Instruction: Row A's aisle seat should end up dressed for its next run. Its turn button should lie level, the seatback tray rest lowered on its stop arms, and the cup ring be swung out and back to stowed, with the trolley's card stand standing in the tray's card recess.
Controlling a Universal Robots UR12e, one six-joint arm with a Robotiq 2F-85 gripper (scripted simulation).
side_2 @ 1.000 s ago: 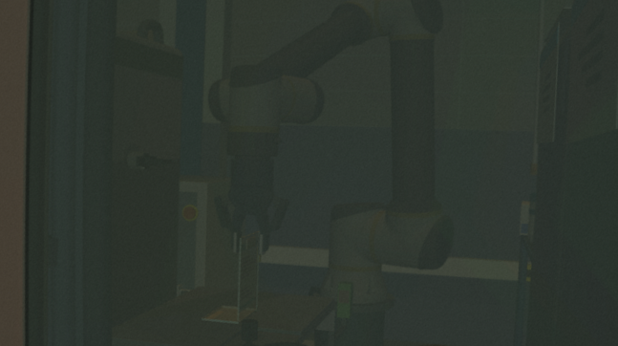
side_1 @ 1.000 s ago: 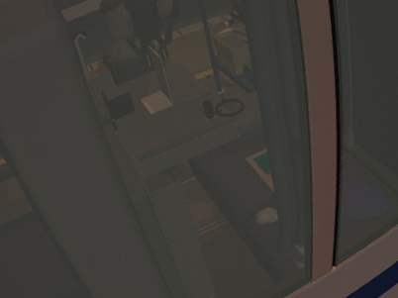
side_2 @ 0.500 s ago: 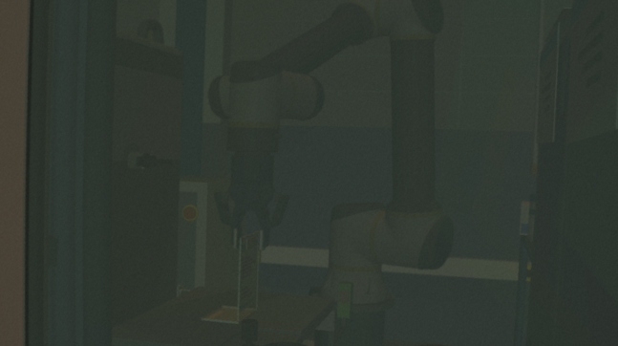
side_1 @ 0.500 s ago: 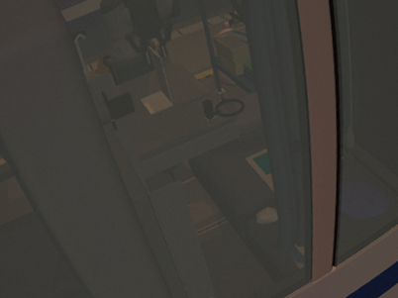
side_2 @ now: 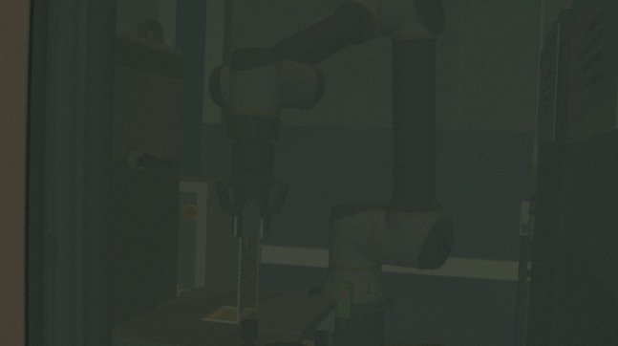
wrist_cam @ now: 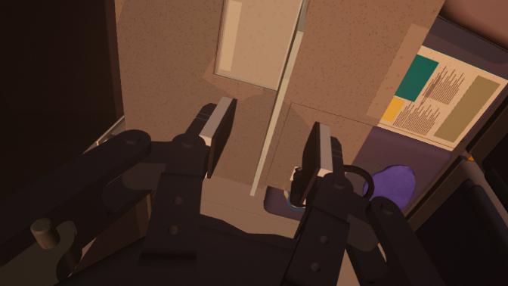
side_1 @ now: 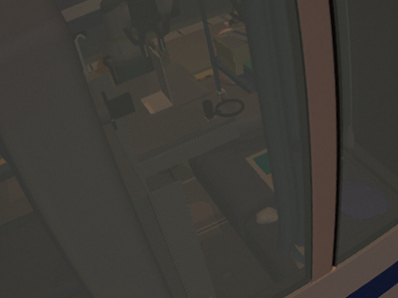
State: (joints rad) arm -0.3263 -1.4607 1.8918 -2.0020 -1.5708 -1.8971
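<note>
My gripper (wrist_cam: 264, 140) hangs straight over the lowered seatback tray (side_1: 171, 117), its fingers open to either side of the thin upright card stand (wrist_cam: 278, 102) and holding nothing. The stand (side_1: 160, 76) stands on its pale base (side_1: 156, 102) in the tray's card recess, and from the second side camera its clear panel (side_2: 249, 273) rises to just under my gripper (side_2: 249, 231). The black cup ring (side_1: 230, 107) sticks out from the tray's right edge beside its dark pivot block (side_1: 209, 108). The turn button is hidden from me.
The seatback (side_1: 41, 159) rises close on the left of the tray. A blue post (side_1: 209, 35) stands just behind the ring. A printed card (wrist_cam: 442, 100) and a purple patch (wrist_cam: 393, 183) lie on the seat below, and a window frame (side_1: 320, 119) crosses the side camera's view.
</note>
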